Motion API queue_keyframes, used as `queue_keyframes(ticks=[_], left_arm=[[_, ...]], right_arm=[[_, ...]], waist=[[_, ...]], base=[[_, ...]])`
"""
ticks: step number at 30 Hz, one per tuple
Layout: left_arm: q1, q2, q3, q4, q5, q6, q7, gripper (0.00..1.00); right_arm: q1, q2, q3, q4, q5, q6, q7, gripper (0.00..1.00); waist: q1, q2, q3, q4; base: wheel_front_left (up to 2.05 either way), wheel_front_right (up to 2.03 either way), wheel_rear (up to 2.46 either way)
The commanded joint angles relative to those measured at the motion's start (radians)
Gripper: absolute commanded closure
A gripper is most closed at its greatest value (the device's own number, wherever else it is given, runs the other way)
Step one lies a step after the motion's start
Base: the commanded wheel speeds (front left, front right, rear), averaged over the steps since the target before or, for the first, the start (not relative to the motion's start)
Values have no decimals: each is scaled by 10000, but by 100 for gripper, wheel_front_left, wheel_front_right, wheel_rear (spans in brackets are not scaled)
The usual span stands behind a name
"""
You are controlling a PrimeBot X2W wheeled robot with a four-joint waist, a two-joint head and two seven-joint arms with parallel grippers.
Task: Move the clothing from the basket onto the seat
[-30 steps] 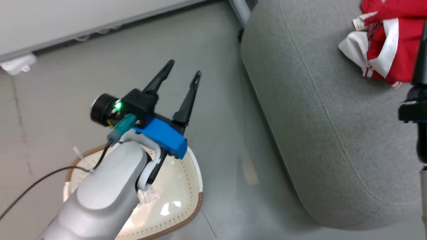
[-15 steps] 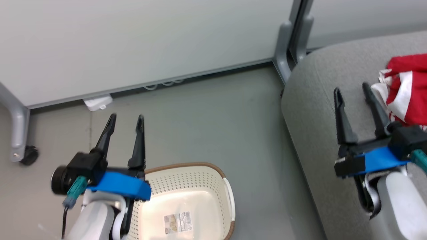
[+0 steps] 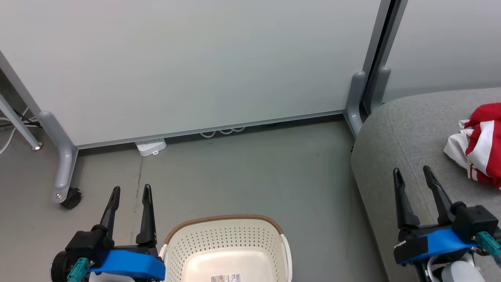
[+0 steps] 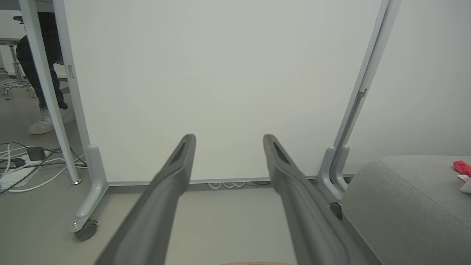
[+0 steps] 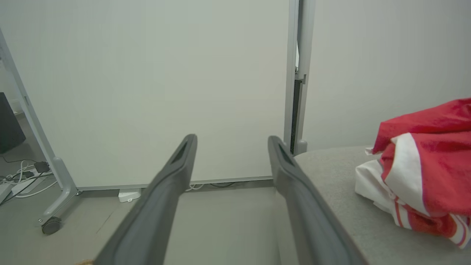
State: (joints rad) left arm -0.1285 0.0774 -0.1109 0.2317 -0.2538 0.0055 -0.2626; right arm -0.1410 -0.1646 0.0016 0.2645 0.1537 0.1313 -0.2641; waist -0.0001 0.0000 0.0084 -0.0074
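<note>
On the large grey fabric seat [image 3: 407, 129] at my right lies the bunched red and white clothing [image 3: 479, 149], so the task looks done. My left end effector [image 3: 131, 188] and right end effector [image 3: 411, 169] hover with fingers apart, holding nothing, likely parked. The cream perforated plastic basket [image 3: 219, 239] with a brown rim sits on the floor [image 3: 250, 172] between them. Its near half is cut off. The clothing runs past the frame edge, so I cannot count garments.

Pale partition panels [image 3: 195, 58] on wheeled feet [image 3: 64, 164] stand on a grey floor [image 3: 254, 168]; cables [image 4: 22, 163] trail beside them.
</note>
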Motion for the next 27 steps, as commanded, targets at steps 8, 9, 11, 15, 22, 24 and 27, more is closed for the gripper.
queue_keyframes(ticks=[8,9,11,15,22,24,27], left_arm=[[494,-209,508,116,329,-454,-31,0],[528,-222,540,141,347,-499,-31,0],[569,-239,586,192,356,-551,-31,0],[668,-253,631,299,276,-647,-31,0],[735,-253,510,368,116,-657,-31,0],[745,-253,500,384,113,-659,-31,0],[741,-254,485,405,114,-622,-31,0]], right_arm=[[788,344,-156,-107,52,-9,-3,0],[829,360,-170,-89,73,-11,-5,0],[936,448,-185,-73,48,-9,-3,0],[1087,536,-285,-6,97,-9,-3,0],[1194,621,-294,22,45,-9,-3,0],[1189,638,-289,30,61,-9,-4,0],[1156,658,-288,28,55,-11,-3,0]], waist=[[1,0,-364,121],[1,0,-387,129],[1,0,-444,147],[1,0,-522,193],[1,0,-550,223],[1,0,-544,228],[1,0,-533,249]], base=[[0,0,0],[0,0,0],[0,0,0],[0,0,0],[0,0,0],[0,0,0],[0,0,0]])
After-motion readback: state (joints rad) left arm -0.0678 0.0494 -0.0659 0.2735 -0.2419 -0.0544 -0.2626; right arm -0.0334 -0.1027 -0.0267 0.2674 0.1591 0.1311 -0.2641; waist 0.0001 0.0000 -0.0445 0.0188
